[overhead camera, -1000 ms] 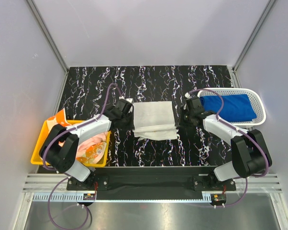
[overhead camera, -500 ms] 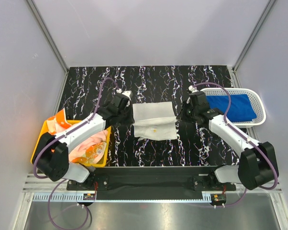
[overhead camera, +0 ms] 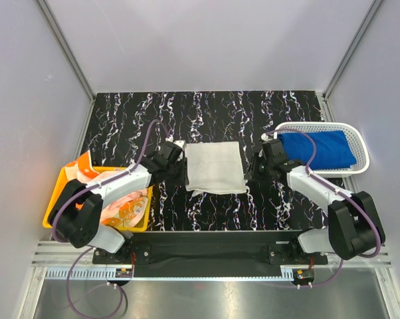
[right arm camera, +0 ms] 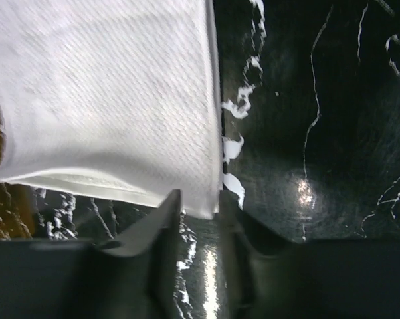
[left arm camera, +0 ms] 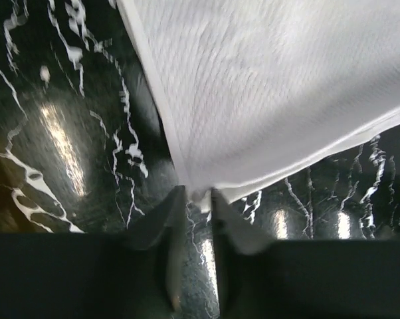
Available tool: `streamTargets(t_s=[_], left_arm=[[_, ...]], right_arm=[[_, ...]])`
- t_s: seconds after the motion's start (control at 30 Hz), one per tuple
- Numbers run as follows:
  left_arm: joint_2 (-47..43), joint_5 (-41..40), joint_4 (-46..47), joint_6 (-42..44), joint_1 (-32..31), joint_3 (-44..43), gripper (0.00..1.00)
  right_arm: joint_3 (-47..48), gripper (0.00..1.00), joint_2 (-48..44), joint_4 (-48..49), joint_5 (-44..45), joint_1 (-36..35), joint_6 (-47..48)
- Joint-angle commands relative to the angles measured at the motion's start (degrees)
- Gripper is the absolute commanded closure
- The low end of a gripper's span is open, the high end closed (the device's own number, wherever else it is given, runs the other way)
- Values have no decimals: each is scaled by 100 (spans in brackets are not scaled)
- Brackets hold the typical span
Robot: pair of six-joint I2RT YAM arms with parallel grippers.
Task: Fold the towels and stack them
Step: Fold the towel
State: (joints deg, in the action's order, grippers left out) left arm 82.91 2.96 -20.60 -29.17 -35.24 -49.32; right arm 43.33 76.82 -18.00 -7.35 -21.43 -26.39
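- Off-white towel (overhead camera: 215, 167) lies flat at the middle of the black marbled table (overhead camera: 133, 119), between the two arms.
- Edges: the far edge and both side edges run straight. Along the near edge a second layer shows just under the top one in both wrist views, so it lies doubled.
- Left gripper (left arm camera: 199, 207) sits at the towel's near-left corner. Its fingers are drawn narrow with the tip of the corner between them, letting go of the cloth.
- Right gripper (right arm camera: 200, 207) sits at the near-right corner, likewise narrow, with the corner tucked into the slim gap between its fingers.
- From above, both grippers are low at the table, one against each side edge of the towel, the arms angling in from the near corners.
- Room: bare table surface shows beyond the towel's far edge up to the back wall, and a narrower strip on the near side toward the arm bases.
- Right side: white basket (overhead camera: 361, 147) at the table's edge holds a blue towel (overhead camera: 319, 149), near the right gripper but apart from it.
- Left side: yellow bin (overhead camera: 52, 207) holds an orange-and-white patterned towel (overhead camera: 78, 171) and a pink one (overhead camera: 128, 197), crumpled.
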Motion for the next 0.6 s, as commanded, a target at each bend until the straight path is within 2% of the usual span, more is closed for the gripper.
streamTargets(t_s=[0.0,0.07,0.1,0.2,0.3,0.47,0.57], left_arm=[[6,73,373,-63,-26,151,64],[-143,-67,303,-80,-35,151,53],[-214,-137,250,-72,-26,99,52],[-504,-444,4,-124,-18,-103,48],[-557,-805,-207,-229,61,-480,46],[223,-842,-181,-256,570,-1350,46],[1041,-631,-94,-90,834,-2010,46]], right_arm=[[-123,61,44,280,-135,-37,-50],[-71,52,-113,209,-91,-37,-24],[-27,47,-175,79,-56,-37,-6],[236,44,-430,-194,172,-37,55],[684,43,-291,-362,533,-37,81],[2079,42,1024,-555,955,16,485],[2809,42,1850,-494,1034,42,731]])
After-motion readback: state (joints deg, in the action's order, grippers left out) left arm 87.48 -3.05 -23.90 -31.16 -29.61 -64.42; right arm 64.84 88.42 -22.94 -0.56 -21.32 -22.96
